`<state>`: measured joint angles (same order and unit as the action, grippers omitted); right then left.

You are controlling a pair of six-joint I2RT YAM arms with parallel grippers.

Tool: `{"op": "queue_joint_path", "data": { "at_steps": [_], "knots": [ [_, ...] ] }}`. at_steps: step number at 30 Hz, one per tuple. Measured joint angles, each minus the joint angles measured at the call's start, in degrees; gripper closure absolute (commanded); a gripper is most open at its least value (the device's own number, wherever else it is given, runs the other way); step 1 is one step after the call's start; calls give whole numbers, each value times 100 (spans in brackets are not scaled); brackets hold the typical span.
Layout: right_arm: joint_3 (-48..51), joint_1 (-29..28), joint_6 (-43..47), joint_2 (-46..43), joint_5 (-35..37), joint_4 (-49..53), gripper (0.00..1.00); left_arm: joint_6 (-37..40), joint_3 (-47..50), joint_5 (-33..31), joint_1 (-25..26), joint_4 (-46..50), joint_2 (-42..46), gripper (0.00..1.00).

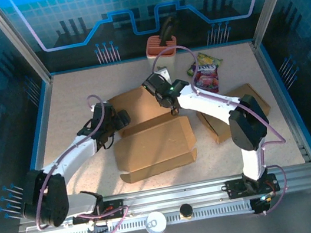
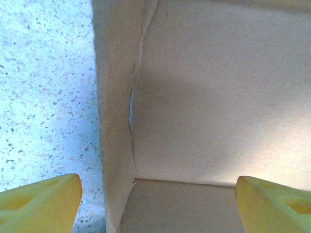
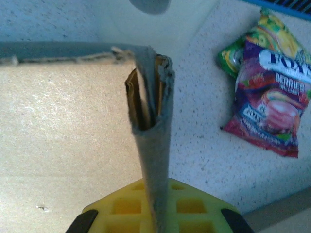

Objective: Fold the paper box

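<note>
Top external view: the paper box (image 1: 156,146) is lying at the middle of the worktop (image 1: 70,107), with its brown body half folded. One panel is reaching back toward the upper left of the frame.
Left fingers (image 1: 119,119): these are sitting at the left end of that back panel, left of the frame's centre.
Left wrist view: the two yellow tips are showing in the lower corners of the frame, spread wide apart. An upright box wall and its corner fold are standing between them, and neither tip is touching the cardboard. They are gripping nothing.
Right fingers (image 1: 170,99): these are pinching the flap at the box's back edge, just above the frame's centre.
Right wrist view: a thin, upright cardboard flap of the box is running up from between the yellow pads at the bottom of the frame. The pads are closing tight on it and pinching the flap.
Candy bag (image 1: 207,73): it is lying on the worktop at the upper right, apart from the box.
Flat cardboard piece (image 1: 253,99): it is lying at the right, partly under the right arm.
Orange-topped container (image 1: 161,48): it is standing at the far edge, top centre.
</note>
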<state>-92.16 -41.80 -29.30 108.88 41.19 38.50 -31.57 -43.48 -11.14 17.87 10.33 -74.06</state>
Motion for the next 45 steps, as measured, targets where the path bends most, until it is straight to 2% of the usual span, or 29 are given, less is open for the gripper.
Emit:
{"op": "queue_joint_path", "data": {
  "at_steps": [5,8,11,16,21,30,36,41,45],
  "knots": [
    [-463,68,-857,297,-13,857,100,-138,-81,0,85,352,776,23],
    [-625,146,-1617,444,-146,1386,100,-258,-254,33,317,638,1167,25],
    [-925,286,-2507,699,-431,2063,100,-444,-466,90,629,968,1429,26],
    [-1886,636,-3917,1561,-1327,3285,100,-817,-817,-7,1392,1836,1891,27],
    [-1770,688,-5058,1733,-2085,3781,100,-1088,-1158,-310,2133,2524,2358,28],
    [-708,658,-6483,1327,-3528,3486,100,-1550,-1141,-909,2968,3523,3047,33],
    [-164,586,-7250,1198,-4266,2975,100,-1773,-1012,-1241,3032,4083,3696,41],
    [35,533,-7670,1071,-4721,2481,100,-2013,-990,-1836,3032,4566,4190,48],
    [262,522,-7877,1003,-4962,2199,100,-2396,-367,-2258,3032,4645,4607,57]
  ]
}}
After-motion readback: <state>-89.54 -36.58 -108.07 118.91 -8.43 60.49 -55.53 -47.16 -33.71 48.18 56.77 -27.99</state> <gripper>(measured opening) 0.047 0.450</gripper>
